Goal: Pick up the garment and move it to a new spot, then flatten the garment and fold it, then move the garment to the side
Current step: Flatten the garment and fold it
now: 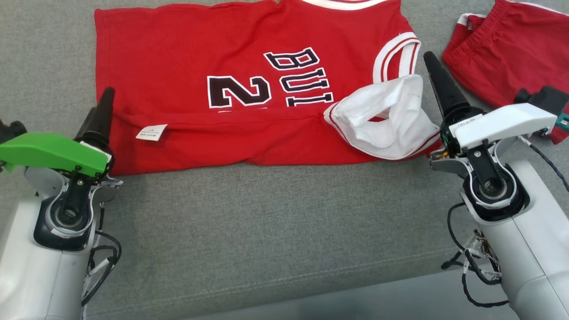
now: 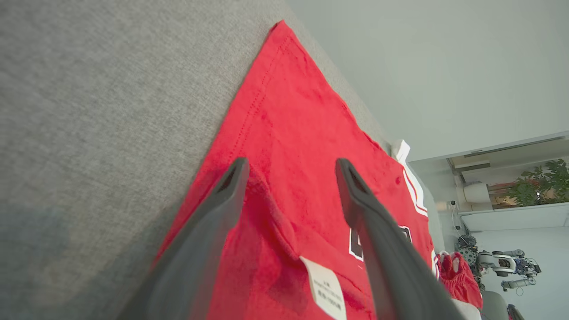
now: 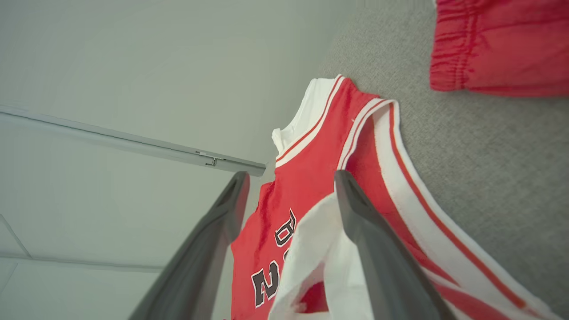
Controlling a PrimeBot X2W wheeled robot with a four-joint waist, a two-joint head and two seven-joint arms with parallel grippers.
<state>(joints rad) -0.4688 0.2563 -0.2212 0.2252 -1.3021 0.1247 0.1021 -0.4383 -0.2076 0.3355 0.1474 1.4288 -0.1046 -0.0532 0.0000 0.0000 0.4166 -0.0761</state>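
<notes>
A red basketball jersey (image 1: 249, 89) was laid flat on a grey cushion (image 1: 266, 222), its near edge folded over once. The left gripper (image 2: 291, 171) and right gripper (image 3: 291, 180) were spread open, empty, at the fold's ends. Further folding and moving aside were judged outstanding.

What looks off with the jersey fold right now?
On the jersey, the white armhole beside the right pincer stands puffed open instead of lying flat. A care label is exposed on the folded near flap, by the left pincer.
</notes>
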